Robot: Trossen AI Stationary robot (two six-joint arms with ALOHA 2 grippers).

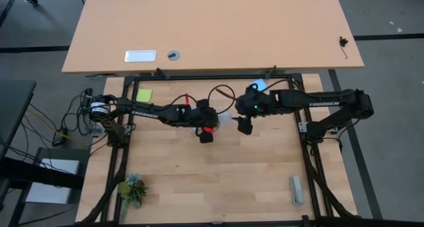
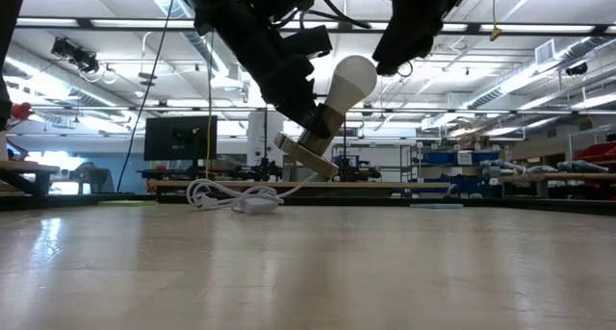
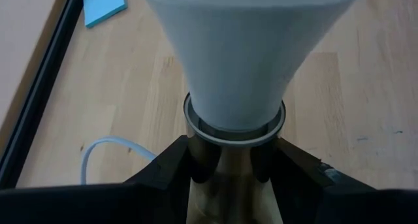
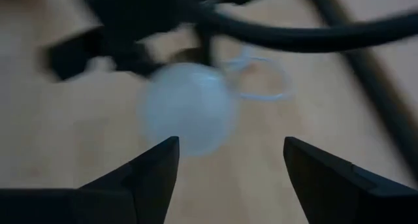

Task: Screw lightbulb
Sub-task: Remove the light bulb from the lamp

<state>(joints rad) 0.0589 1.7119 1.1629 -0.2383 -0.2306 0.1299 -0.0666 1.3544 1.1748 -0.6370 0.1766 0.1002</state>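
Left gripper (image 1: 205,131) sits near mid-table, fingers (image 3: 163,168) clamped on the socket base (image 2: 308,157), one on each side of its collar. In the low view the base is lifted clear of the tabletop (image 2: 308,272) and tilted, and its white cable (image 2: 236,197) trails down to a loose coil on the wood behind.

The lightbulb (image 2: 345,88) stands in the socket, neck down in the collar, white dome rising away from the left gripper's tips and leaning toward the right arm. In the left wrist view the bulb (image 3: 245,54) fills the frame just ahead of the fingers, tapering into a metal ring where it meets the base.

Right gripper (image 1: 245,124) hangs just beside the bulb's dome, a little apart from the left gripper. Its fingers (image 4: 153,175) are spread wide with nothing between them; in the right wrist view the bulb (image 4: 189,110) lies just beyond the tips, nearer one finger than the other, not touched. In the low view the right gripper (image 2: 409,41) is above and to the side of the dome, with a narrow gap showing.

A blue note (image 3: 104,5) lies on the wood beyond the left gripper, near the table's frame rail.
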